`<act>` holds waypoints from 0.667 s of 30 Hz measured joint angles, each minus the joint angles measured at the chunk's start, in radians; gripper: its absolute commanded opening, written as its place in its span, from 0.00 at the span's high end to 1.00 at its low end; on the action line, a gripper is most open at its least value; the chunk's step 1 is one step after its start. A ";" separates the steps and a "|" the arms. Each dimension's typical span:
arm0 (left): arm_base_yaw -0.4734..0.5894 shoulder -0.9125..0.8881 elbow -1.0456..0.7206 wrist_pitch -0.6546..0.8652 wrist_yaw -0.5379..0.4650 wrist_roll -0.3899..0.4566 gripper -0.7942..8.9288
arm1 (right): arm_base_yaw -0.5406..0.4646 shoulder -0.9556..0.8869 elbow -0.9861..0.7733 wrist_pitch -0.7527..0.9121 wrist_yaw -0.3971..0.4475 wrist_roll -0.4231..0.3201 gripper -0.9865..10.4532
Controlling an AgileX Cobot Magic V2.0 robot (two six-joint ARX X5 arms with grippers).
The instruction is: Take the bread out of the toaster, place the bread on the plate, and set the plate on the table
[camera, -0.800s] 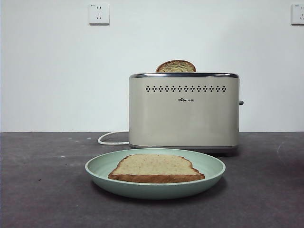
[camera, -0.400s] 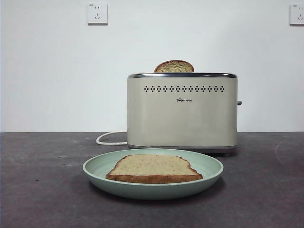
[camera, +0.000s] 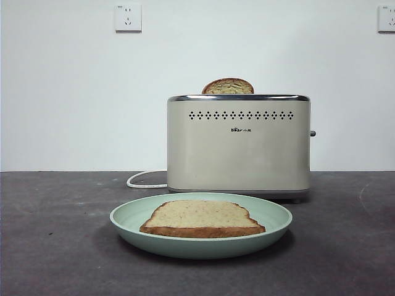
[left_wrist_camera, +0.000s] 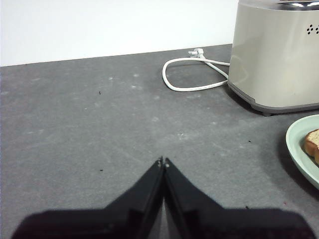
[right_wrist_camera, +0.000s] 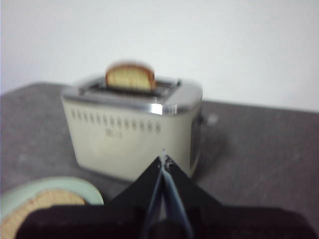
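Note:
The bread (camera: 200, 217), a light tan slice with a thin brown crust, lies flat on the pale mint-green plate (camera: 123, 217). The plate rests on the dark table (camera: 55, 246) in front of the cream toaster (camera: 237, 154). A second slice with a darker crust (camera: 228, 86) stands up out of the toaster's slot. No arm shows in the front view. My left gripper (left_wrist_camera: 163, 162) is shut and empty above bare table, with the plate's edge (left_wrist_camera: 299, 147) off to one side. My right gripper (right_wrist_camera: 163, 159) is shut and empty, facing the toaster (right_wrist_camera: 129, 139) from a distance.
The toaster's white cord (camera: 145, 180) loops on the table behind the plate, and it also shows in the left wrist view (left_wrist_camera: 194, 74). A white wall with two sockets (camera: 128, 17) stands behind the table.
The whole front picture shifts a few pixels left and back. The bread, plate and toaster stay where they were.

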 measured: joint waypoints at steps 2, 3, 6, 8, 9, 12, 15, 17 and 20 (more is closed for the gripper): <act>0.000 0.000 0.000 0.000 0.000 0.000 0.92 | 0.000 -0.038 -0.093 0.048 0.000 -0.001 0.91; 0.000 0.000 0.000 0.000 0.001 0.000 0.92 | 0.000 -0.058 -0.135 0.067 0.000 -0.001 0.91; 0.000 0.000 0.000 0.000 0.001 0.000 0.92 | 0.000 -0.109 -0.220 0.074 0.003 -0.001 0.91; 0.000 0.000 0.000 0.000 0.001 0.000 0.92 | 0.000 -0.131 -0.256 0.078 0.003 -0.001 0.91; 0.000 0.000 0.000 0.000 0.001 0.000 0.92 | 0.000 -0.140 -0.271 0.078 0.003 -0.001 0.91; 0.000 0.000 0.000 0.000 0.001 0.000 0.92 | 0.000 -0.161 -0.291 0.041 0.007 -0.001 0.91; 0.000 0.000 0.000 0.000 0.001 0.000 0.92 | 0.000 -0.176 -0.290 0.014 0.027 -0.002 0.91; 0.000 0.000 0.000 0.000 0.001 0.000 0.92 | 0.000 -0.192 -0.289 0.013 0.030 -0.002 0.91; 0.000 0.000 0.000 0.000 0.001 0.000 0.92 | 0.000 -0.203 -0.289 0.013 0.030 -0.005 0.91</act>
